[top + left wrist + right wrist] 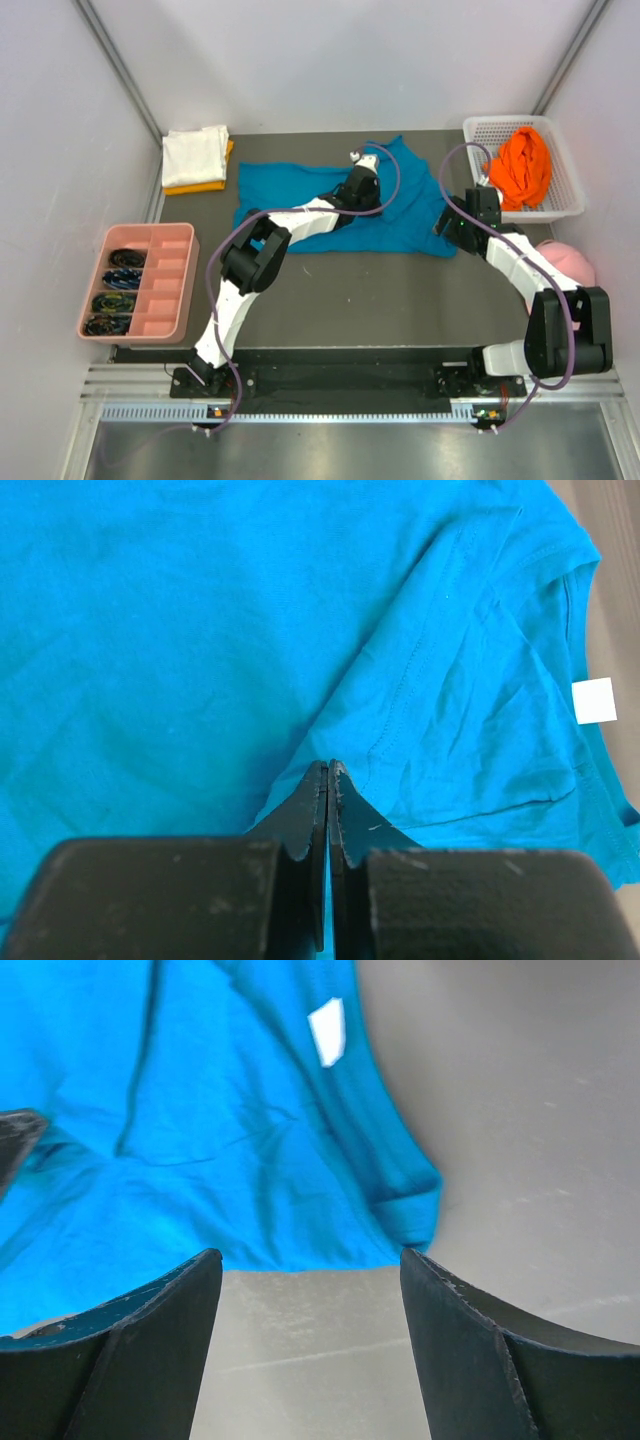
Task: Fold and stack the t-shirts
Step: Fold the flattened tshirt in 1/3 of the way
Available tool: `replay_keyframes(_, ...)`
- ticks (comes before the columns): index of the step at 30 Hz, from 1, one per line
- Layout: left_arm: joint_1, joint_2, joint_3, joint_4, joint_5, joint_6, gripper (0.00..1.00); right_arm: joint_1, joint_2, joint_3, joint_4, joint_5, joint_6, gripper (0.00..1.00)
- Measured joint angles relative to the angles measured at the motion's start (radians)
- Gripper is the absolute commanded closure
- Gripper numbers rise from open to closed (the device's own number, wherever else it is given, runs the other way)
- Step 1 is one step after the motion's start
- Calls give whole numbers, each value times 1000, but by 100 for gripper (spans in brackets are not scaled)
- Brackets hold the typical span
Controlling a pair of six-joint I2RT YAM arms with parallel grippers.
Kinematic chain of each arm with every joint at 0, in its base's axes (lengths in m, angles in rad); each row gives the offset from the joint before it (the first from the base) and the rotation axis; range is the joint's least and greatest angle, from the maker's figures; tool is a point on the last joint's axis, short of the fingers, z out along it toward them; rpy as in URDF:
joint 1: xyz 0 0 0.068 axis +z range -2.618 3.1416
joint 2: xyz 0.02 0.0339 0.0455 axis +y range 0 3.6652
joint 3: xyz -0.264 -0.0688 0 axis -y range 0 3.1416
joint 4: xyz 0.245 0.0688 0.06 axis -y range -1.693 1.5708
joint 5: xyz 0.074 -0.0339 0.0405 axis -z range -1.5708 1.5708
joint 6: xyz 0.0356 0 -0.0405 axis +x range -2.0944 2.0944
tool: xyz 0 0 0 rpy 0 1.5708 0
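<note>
Teal t-shirt (300, 190) lies partly folded under both tools. L gripper (327, 772) is clenched, tips on a crease; can't tell if cloth is pinched. R gripper (310, 1257) is released, shirt edge just ahead. Cloth looks light, limp, prob. slippy: you pinch at hem/seam.

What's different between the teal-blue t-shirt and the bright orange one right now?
The teal-blue cloth t-shirt lies partly folded on the dark table; the bright orange cloth t-shirt sits bunched in the white plastic basket. The left end effector is shut on a fold of the teal-blue one; nothing touches the orange one. Both are soft cloth, not yet fully folded.
</note>
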Motion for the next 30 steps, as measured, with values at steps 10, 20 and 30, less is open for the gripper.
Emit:
replay_keyframes(10, 8, -30, -16, -10, -25, 36, 70, 5, 122, 16, 111, -168, 5, 28)
replay_keyframes(20, 177, -309, -288, -8, -127, 55, 14, 119, 291, 203, 140, -225, 10, 28)
replay_keyframes(30, 236, -447, -433, -30, -226, 61, 12, 171, 400, 279, 196, -267, 35, 30)
